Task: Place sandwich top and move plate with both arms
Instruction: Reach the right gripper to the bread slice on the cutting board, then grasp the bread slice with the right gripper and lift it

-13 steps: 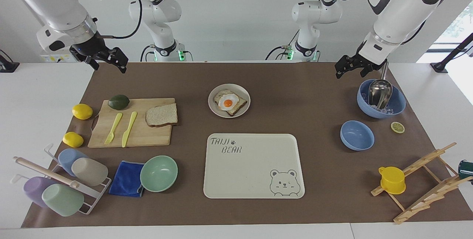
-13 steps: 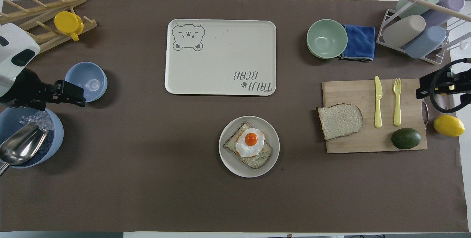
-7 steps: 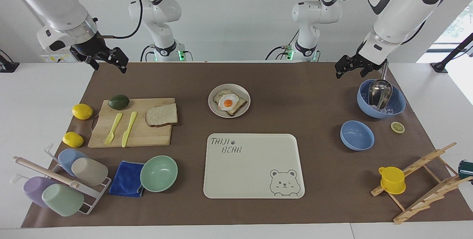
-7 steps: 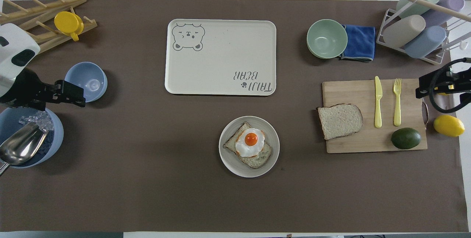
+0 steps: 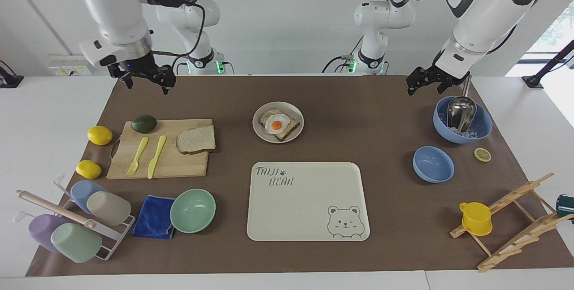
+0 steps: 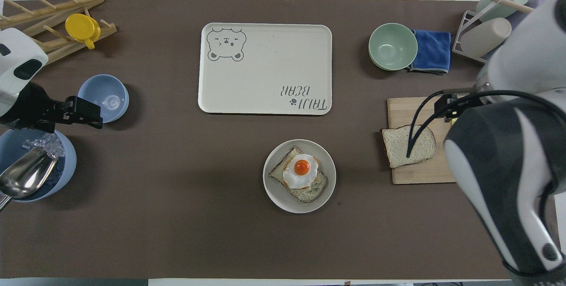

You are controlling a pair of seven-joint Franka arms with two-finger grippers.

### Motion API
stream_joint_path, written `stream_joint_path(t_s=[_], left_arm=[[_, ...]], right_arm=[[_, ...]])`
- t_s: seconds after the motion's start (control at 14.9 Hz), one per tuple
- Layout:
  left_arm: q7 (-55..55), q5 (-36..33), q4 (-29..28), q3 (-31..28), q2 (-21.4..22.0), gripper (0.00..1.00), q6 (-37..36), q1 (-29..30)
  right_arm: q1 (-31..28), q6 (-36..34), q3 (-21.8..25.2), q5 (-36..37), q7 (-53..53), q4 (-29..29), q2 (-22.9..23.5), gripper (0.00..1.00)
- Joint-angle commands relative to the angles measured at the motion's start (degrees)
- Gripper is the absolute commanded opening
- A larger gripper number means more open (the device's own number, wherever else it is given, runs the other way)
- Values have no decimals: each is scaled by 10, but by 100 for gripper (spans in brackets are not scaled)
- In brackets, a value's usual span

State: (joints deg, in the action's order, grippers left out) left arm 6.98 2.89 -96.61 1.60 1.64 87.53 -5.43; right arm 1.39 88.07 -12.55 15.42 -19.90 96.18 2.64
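The sandwich top (image 5: 196,140), a pale bread slice, lies on the wooden cutting board (image 5: 179,164); it also shows in the overhead view (image 6: 398,146). The cream plate (image 5: 260,131) holds a toasted slice with a fried egg (image 5: 277,125) and shows from above too (image 6: 276,188). My right gripper (image 5: 148,84) is open and empty, up in the air over the wooden cutting board. In the overhead view the right arm hides it. My left gripper (image 5: 425,87) is open and empty, waiting over the mat beside the big blue bowl (image 5: 482,124).
The board also carries an avocado (image 5: 144,123), a yellow fork and a knife. Two lemons lie beside it. The bear tray (image 5: 305,200), mint-green bowl (image 5: 193,210), blue cloth, cup rack, small blue bowl (image 5: 433,164) and wooden rack with a yellow cup stand farther out.
My right arm has swung toward the table's middle, carrying its gripper from the mat's corner toward the cutting board. It now covers much of the board from above. The left arm has not moved.
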Motion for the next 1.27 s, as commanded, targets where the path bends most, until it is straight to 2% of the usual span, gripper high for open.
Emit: stream_joint_path(t_s=[0.0,0.13,0.27,0.4,0.6,1.2], left_arm=[[-4,-10,-9,3,11,100,-2,6],[-4,-10,-9,3,12,100,-2,6],[-4,-10,-9,3,12,100,-1,6],[-4,-10,-9,3,12,100,-1,6],[-4,-10,-9,3,12,100,-2,6],[-4,-10,-9,3,12,100,-1,6]], right_arm=[[-9,77,-57,36,-116,86,22,100],[-8,124,-105,80,-183,136,33,100],[-8,178,-118,118,-203,189,32,100],[-6,193,-128,133,-222,205,39,100],[-4,219,-140,232,-265,260,61,100],[-4,221,-146,244,-244,266,63,100]])
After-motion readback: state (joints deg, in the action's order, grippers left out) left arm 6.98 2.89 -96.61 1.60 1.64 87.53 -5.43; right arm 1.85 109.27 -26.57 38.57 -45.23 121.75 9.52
